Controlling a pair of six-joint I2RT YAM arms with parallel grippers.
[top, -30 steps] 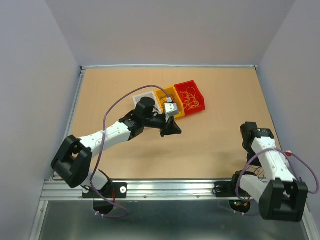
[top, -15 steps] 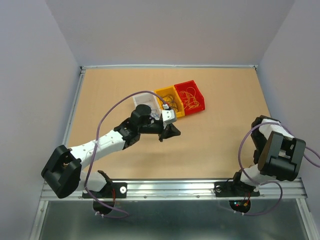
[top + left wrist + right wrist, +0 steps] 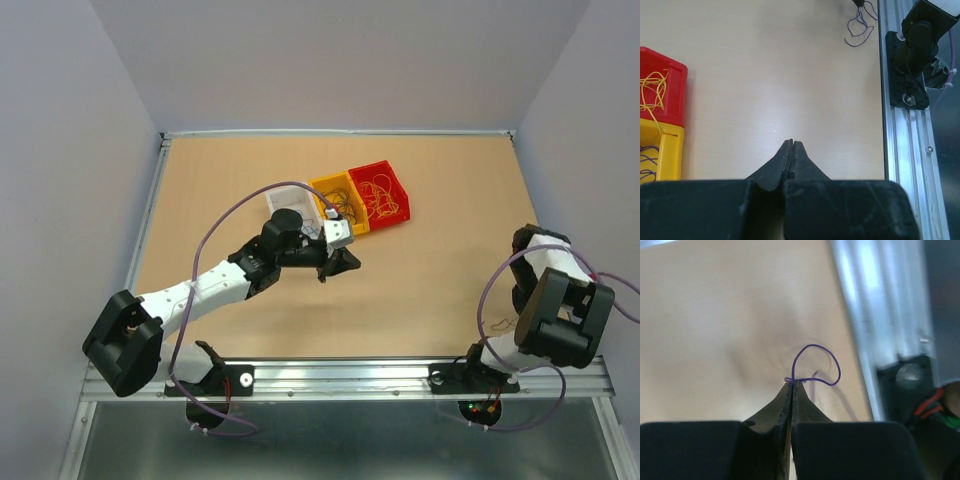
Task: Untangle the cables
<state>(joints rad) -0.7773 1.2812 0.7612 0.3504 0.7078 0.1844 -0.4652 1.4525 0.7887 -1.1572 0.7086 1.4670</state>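
Three bins (image 3: 330,181) stand together; left fingers (image 3: 786,161) clenched empty, right fingers (image 3: 785,402) pinch one purple cable (image 3: 812,345).

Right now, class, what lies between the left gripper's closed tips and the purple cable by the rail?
Only bare table lies between the left gripper and the purple cable. The left wrist view shows that whole stretch.

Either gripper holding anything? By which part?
Right gripper pinches a thin purple wire at the base of its loop, right at the fingertips. Left gripper is shut on nothing.
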